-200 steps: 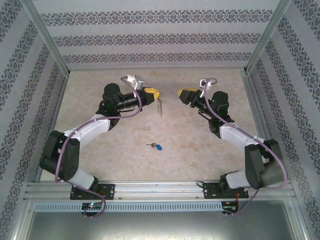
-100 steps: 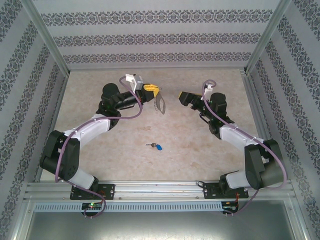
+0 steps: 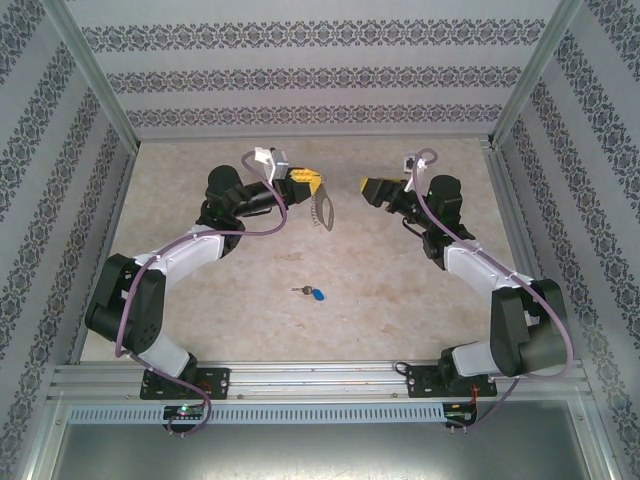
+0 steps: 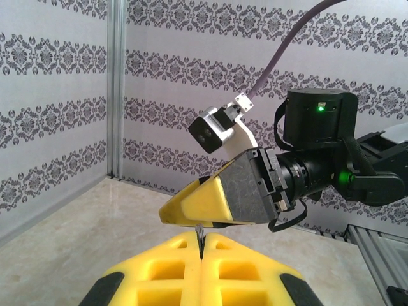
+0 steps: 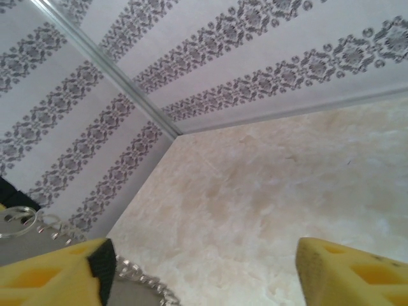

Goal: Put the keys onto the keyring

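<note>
We tip the grey oval metal keyring [image 3: 322,208] beside our wide-open right gripper [image 3: 366,187].
Left gripper [image 3: 312,184] pinches it; blue-tagged silver keys [image 3: 313,293] lie well apart, unthreaded.

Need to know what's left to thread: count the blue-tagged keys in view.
1. The key lies on the table near its middle, blue tag toward the right. Others could be hidden from these views.

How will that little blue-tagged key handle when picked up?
The keys lie flat on the smooth table, so they probably slide when nudged. Their two parts look loosely joined, so one likely dangles if the other is pinched. Tiny, so probably light.
</note>
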